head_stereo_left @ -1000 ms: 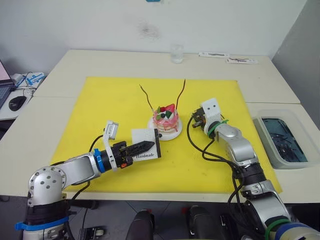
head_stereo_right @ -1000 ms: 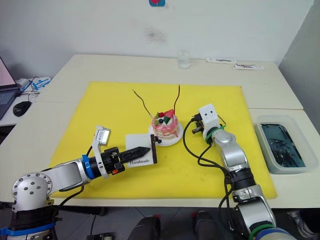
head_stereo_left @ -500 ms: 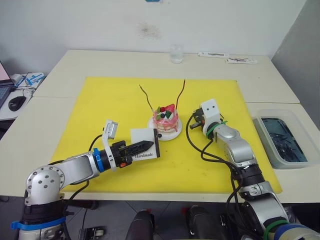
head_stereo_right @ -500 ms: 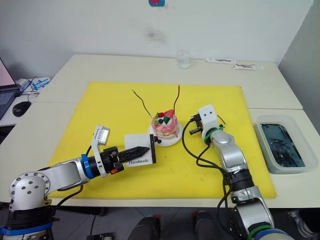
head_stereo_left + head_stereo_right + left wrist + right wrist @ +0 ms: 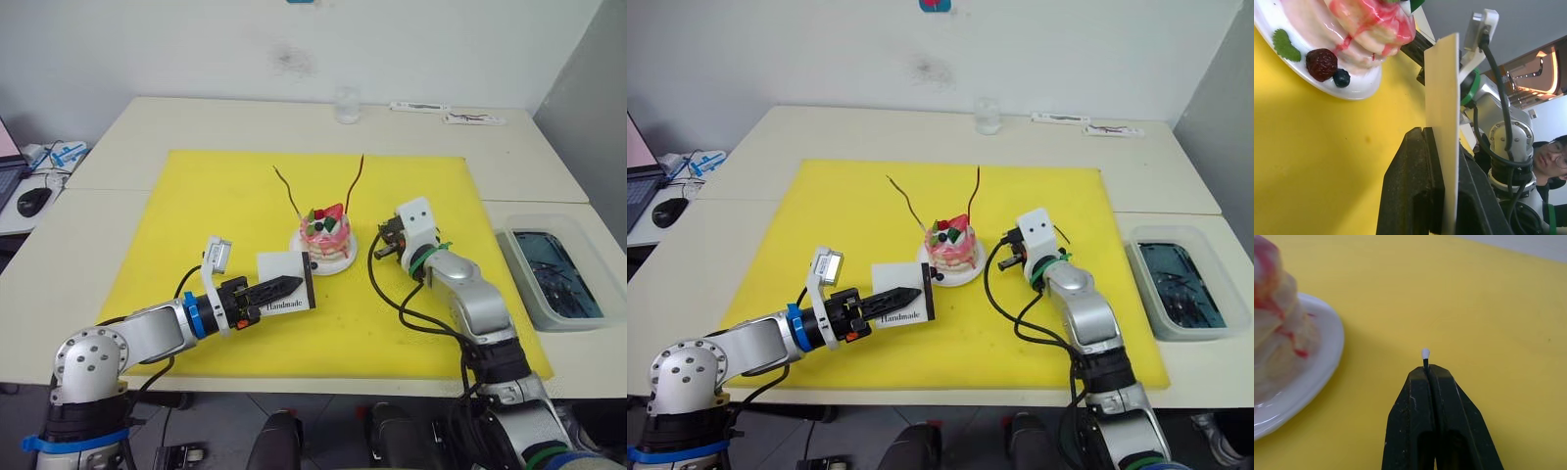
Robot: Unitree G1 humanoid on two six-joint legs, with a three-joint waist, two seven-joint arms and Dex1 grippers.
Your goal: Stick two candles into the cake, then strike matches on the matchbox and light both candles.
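The pink-and-white cake (image 5: 326,233) sits on its white plate (image 5: 338,263) mid-mat. Two thin wavy candles stand stuck in it, one leaning left (image 5: 287,191) and one leaning right (image 5: 357,179). My left gripper (image 5: 282,287) is shut on the white "Handmade" matchbox (image 5: 289,269), held on edge just left of the plate; its black strip (image 5: 310,279) faces the cake. My right gripper (image 5: 1428,369) is shut on a dark match with a white head (image 5: 1425,353), low over the yellow mat just right of the plate (image 5: 1312,372).
A yellow mat (image 5: 196,215) covers the table's middle. A glass (image 5: 345,105) and white strips (image 5: 419,107) lie at the back edge. A clear tub (image 5: 554,274) sits at the right. A mouse (image 5: 32,202) lies far left. A person (image 5: 1547,156) stands behind my right arm.
My right arm has shifted slightly to the right, and its gripper has closed on the match. The left gripper and matchbox have stayed put.
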